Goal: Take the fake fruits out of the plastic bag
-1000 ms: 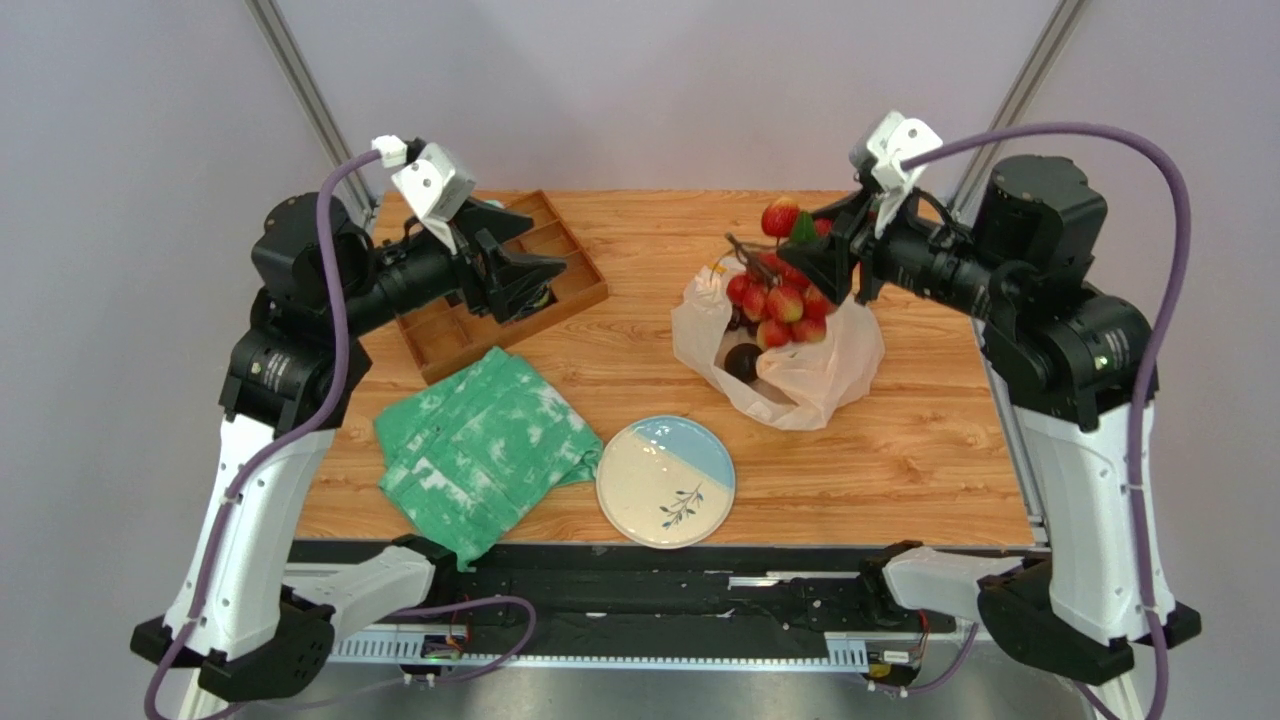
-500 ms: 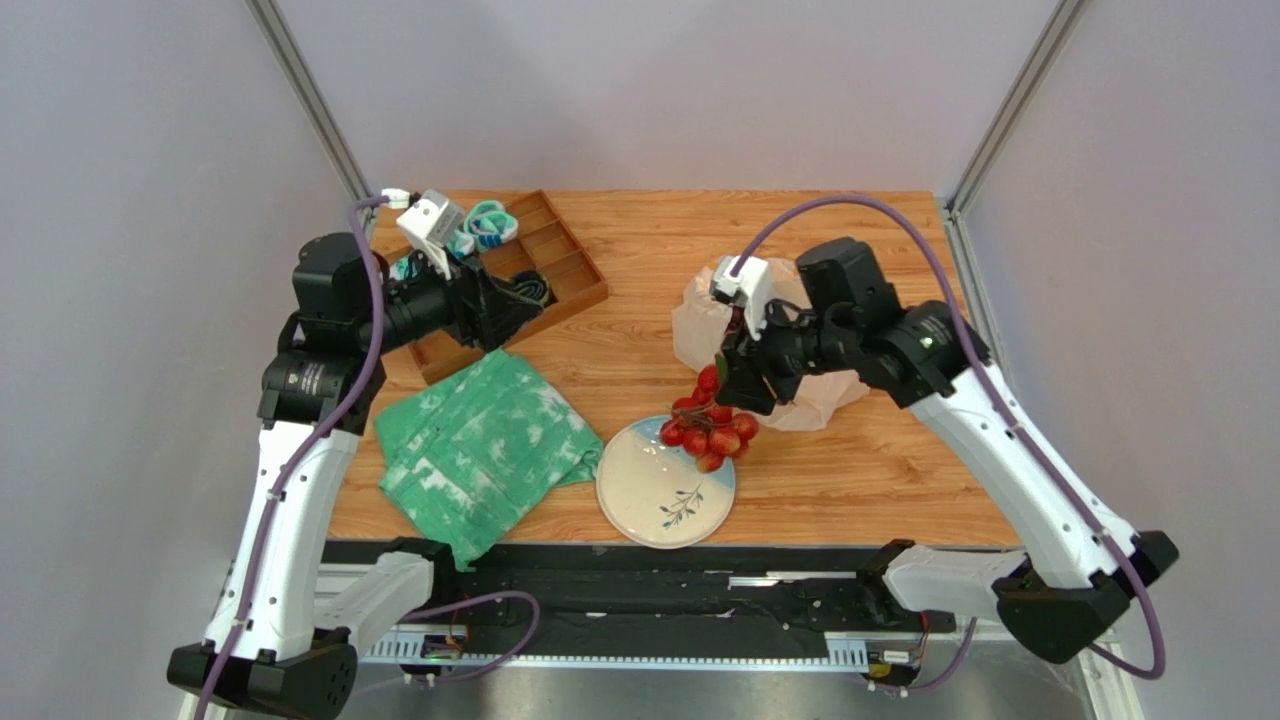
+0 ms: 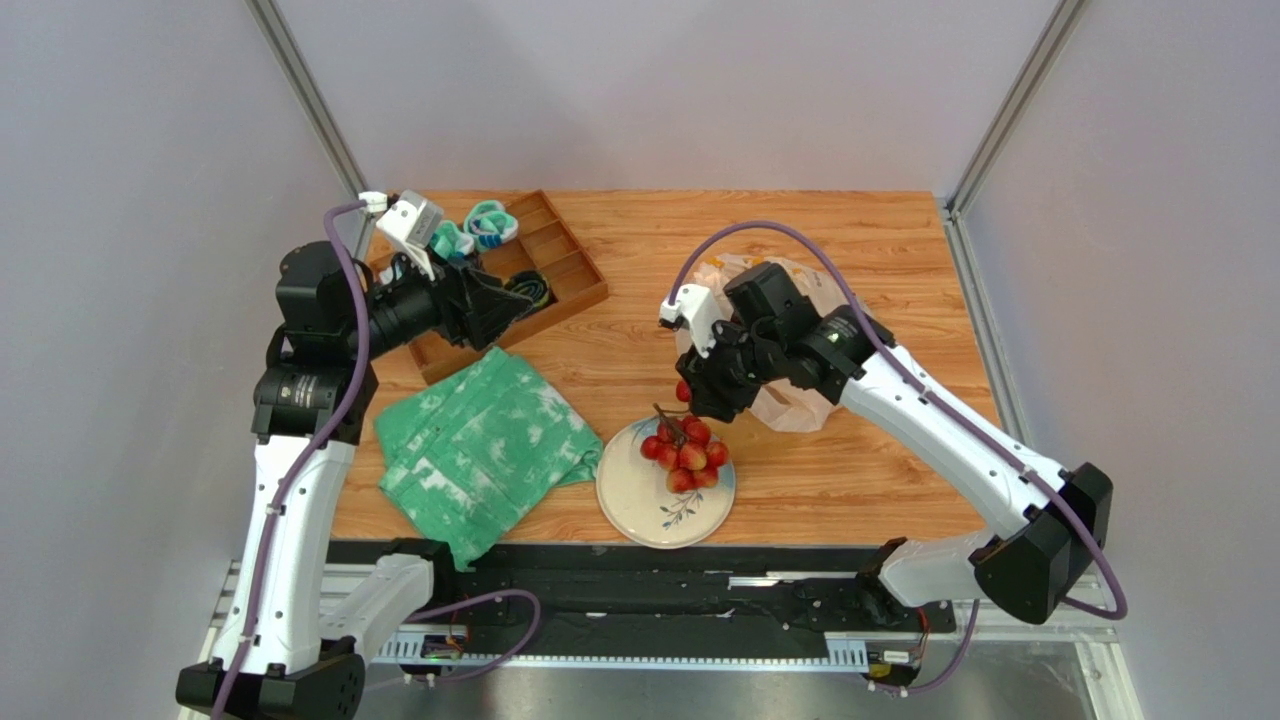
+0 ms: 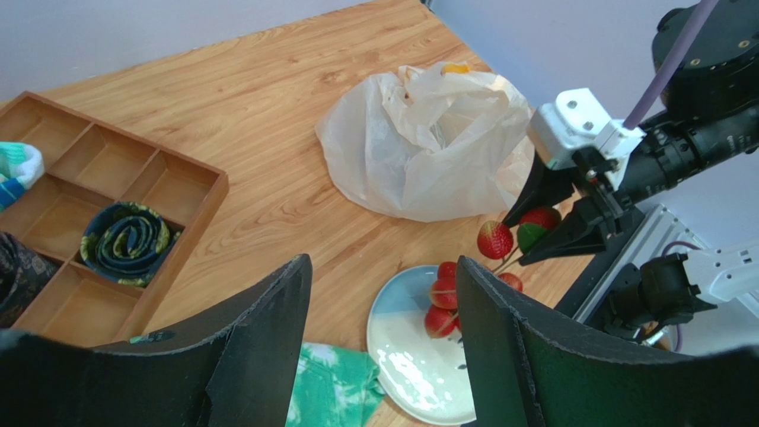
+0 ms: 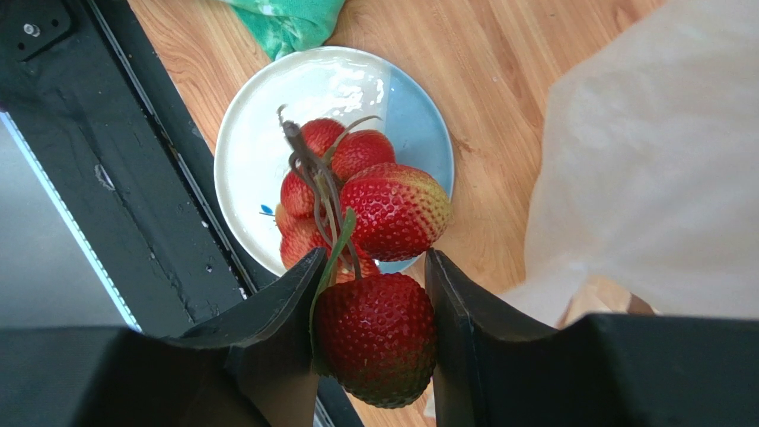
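Over the plate: the right gripper (image 3: 699, 393) holds the fake strawberry cluster (image 3: 684, 450) above the plate (image 3: 646, 507), toward its 12 o'clock half; whether the lowest berries touch the glaze I cannot tell.
Right fingers: clamped on the top berry of the cluster, with the stems and the other berries hanging below.
Left fingers: apart with nothing between them; the left gripper (image 3: 504, 300) hovers by the wooden tray (image 3: 559, 258), at about 10 o'clock from the plate.
Plastic bag: the plastic bag (image 3: 793, 402) lies slumped on the table at about 1 o'clock from the plate, just behind the right gripper (any other fruit inside is hidden).
Step in hand: by my reading, setting the cluster down on the plate.
Doing it well: lower until the hanging berries take the weight, nudge toward the plate's middle, then part the fingers slowly so the loose stems do not tip a berry over the rim.
Keep clear of: the green cloth (image 3: 481, 443) at 9 o'clock.
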